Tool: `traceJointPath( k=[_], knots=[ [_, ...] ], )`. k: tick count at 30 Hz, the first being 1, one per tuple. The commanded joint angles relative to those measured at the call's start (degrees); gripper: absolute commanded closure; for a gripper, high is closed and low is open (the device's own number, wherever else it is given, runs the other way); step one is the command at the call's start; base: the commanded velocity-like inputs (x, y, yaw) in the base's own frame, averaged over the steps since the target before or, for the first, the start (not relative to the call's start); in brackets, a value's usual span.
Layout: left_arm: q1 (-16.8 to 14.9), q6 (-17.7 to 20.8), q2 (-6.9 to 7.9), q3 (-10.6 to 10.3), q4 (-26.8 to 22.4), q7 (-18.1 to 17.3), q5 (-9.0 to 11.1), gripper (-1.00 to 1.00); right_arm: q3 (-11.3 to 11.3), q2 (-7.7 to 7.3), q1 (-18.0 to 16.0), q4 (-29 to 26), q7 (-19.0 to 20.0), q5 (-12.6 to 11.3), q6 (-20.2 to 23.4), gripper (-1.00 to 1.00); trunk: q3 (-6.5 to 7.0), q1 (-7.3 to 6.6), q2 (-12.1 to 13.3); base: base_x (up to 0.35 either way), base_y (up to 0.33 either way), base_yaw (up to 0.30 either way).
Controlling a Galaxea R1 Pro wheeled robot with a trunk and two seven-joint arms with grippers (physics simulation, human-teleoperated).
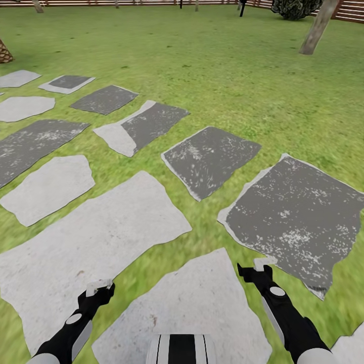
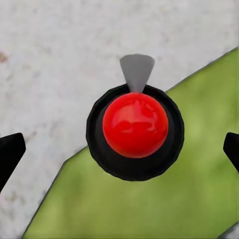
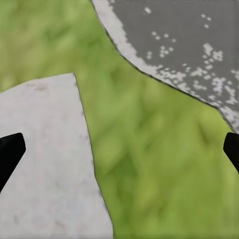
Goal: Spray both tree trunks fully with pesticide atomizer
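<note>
Left hand: near left, held low over a pale paving slab; fingers spread wide with something held between them.
Left wrist view: a red ball on a black round base with a small grey wedge, held above where pale stone meets grass; I cannot tell what this thing is.
Right hand: near right, over the grass strip between a pale slab and a dark slab; released, fingers wide apart, grasping nothing.
Paving: pale and dark grey slabs run from near centre away to the far left.
Floor: green lawn beyond the slabs, stretching far.
Tree trunk: far right, grey-beige, leaning, standing on the lawn.
Palm stump: far left edge, scaly brown.
Fence: brown slats along the far edge.
</note>
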Motion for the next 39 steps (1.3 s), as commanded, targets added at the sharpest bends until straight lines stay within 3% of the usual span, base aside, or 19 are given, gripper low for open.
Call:
traceJointPath(
  k=[1,26,27,39],
  knots=[
    [0.0,-0.2,0.02,-0.2,0.0,0.1,0.6,-1.00,0.0,0.00,0.0,-0.1,0.0,0.2,0.3,-1.00,0.01,-0.01,0.0,0.000,0.000,0.000],
    [0.0,-0.2,0.02,-0.2,0.0,0.0,0.6,-1.00,0.0,0.00,0.0,-0.1,0.0,0.2,0.3,-1.00,0.77,-0.01,0.0,0.000,0.000,-0.021],
    [0.0,-0.2,0.02,-0.2,0.0,0.0,0.6,1.00,0.0,0.00,0.0,-0.1,0.0,0.2,0.3,-1.00,0.77,-0.01,0.0,0.000,0.000,0.000],
    [0.1,-0.2,0.02,-0.2,0.0,0.0,0.7,1.00,0.0,0.00,0.0,-0.1,0.0,0.2,0.3,-1.00,0.77,-0.01,0.0,0.000,0.000,0.000]
  ],
)
